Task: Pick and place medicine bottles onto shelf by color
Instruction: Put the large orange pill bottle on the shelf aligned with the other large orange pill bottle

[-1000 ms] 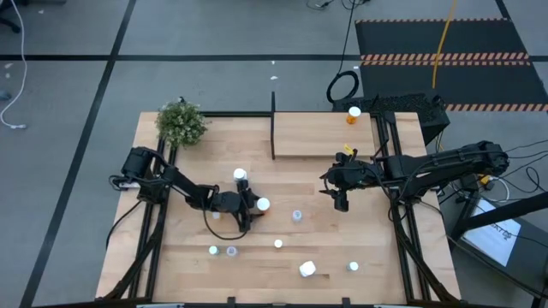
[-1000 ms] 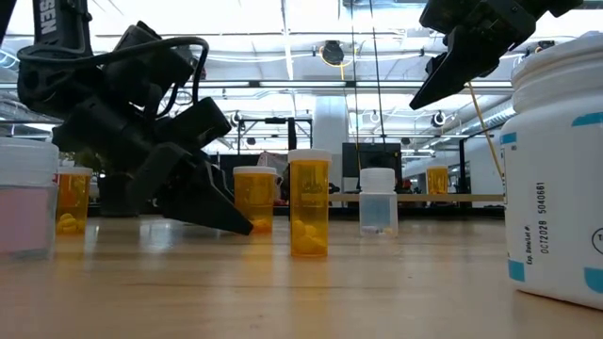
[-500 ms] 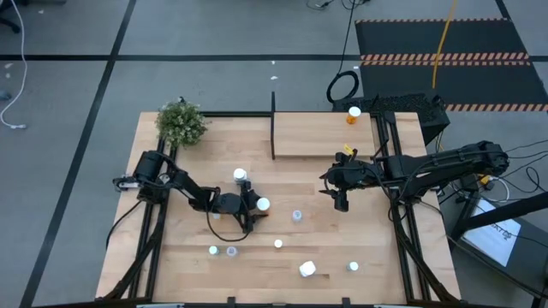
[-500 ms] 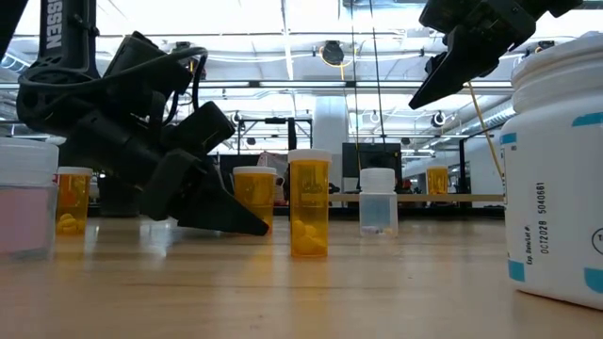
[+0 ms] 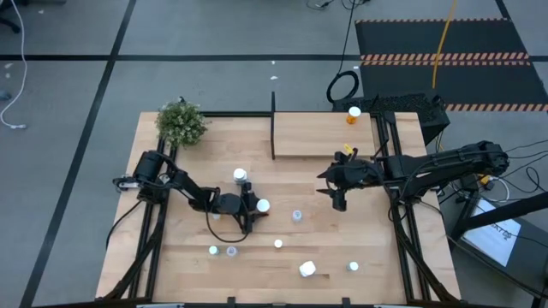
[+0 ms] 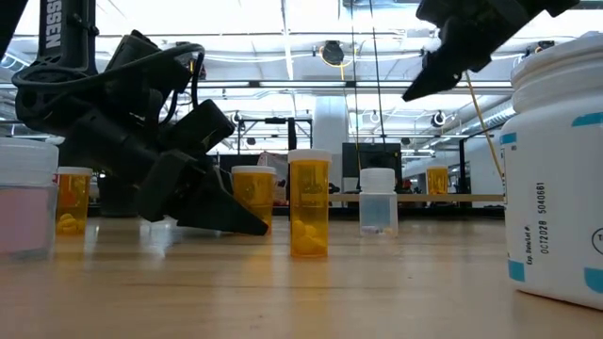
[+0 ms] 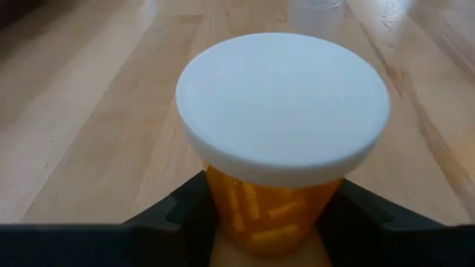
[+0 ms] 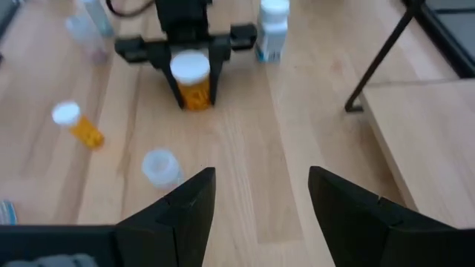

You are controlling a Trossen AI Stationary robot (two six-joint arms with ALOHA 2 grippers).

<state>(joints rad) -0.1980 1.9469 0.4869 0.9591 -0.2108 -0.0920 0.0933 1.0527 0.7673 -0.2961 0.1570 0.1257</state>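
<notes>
Orange bottle (image 7: 271, 215) (translucent cylinder, smooth white cap) flanked by spread left end effector (image 7: 267, 222).

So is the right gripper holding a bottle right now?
No, the right gripper is open and empty above the table, with bare wood between its fingers.

"OCT2028 5040661" sideways on white bottle (image 6: 556, 179) label

orange bottle (image 7: 267, 215) with white cap (image 7: 282, 104) — black pincer (image 7: 263, 215) — pale wooden table (image 7: 89, 119).
</notes>
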